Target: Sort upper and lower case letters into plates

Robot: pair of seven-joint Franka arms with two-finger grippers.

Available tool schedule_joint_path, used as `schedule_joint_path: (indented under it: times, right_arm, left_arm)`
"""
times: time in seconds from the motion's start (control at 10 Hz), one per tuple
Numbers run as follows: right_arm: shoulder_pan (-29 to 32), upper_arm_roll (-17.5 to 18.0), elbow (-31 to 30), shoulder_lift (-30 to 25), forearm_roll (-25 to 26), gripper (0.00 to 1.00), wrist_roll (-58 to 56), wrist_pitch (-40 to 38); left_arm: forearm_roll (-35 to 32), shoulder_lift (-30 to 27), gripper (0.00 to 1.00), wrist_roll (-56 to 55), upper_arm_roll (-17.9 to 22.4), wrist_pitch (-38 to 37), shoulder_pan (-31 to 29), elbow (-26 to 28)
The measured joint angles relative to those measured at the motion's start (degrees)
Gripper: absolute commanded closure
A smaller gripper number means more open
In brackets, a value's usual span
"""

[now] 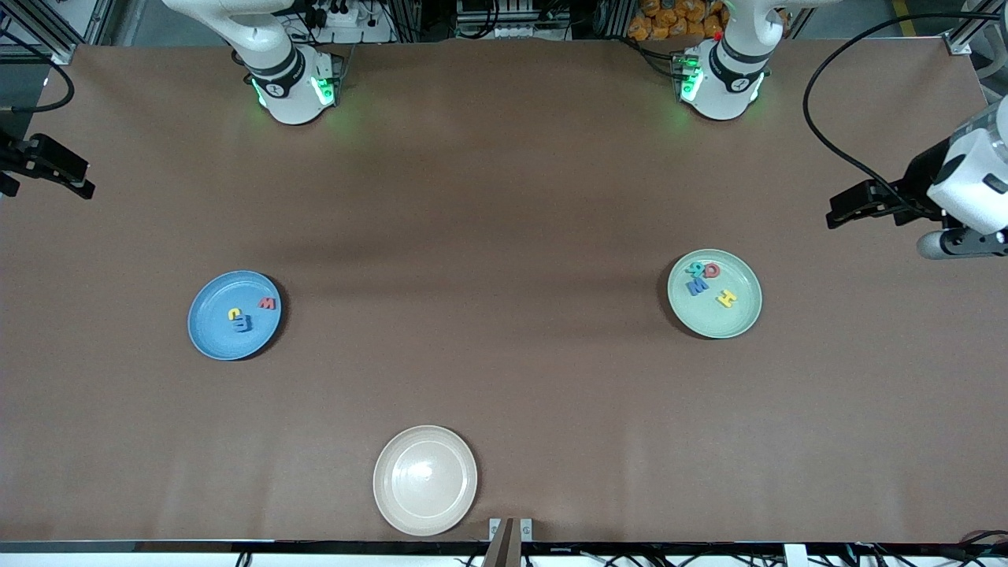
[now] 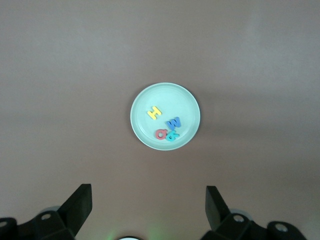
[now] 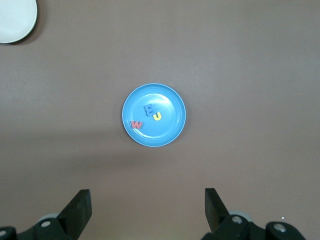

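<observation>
With both arms' jaws open and empty, you find the letters [image 1: 704, 279] already sorted into the blue plate [image 1: 211, 331] and green plate [image 1: 744, 315], with nothing loose on the tabletop [image 1: 504, 236], so just check them.

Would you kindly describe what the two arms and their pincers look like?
Both arms are glossy white with black joint bands and green lights glowing at their bases. The left pincer and right pincer each have matte black, blocky fingers. A black cable loops to the left arm's wrist.
</observation>
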State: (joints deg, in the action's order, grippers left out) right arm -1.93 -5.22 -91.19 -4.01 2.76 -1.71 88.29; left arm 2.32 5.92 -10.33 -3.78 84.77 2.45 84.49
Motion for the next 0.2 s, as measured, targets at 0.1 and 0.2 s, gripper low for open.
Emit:
schedule_joint_path:
  times: [0.1,0.2]
  right_arm:
    - [0.00,0.00,0.00,0.00,0.00,0.00,0.00,-0.13]
    - [0.00,0.00,0.00,0.00,0.00,0.00,0.00,-0.16]
  left_arm:
    - [-0.75,0.00,0.00,-0.69,-0.90,-0.04,0.01,0.00]
    - [-0.93,0.00,0.00,-0.86,-1.19,-0.04,0.01,0.00]
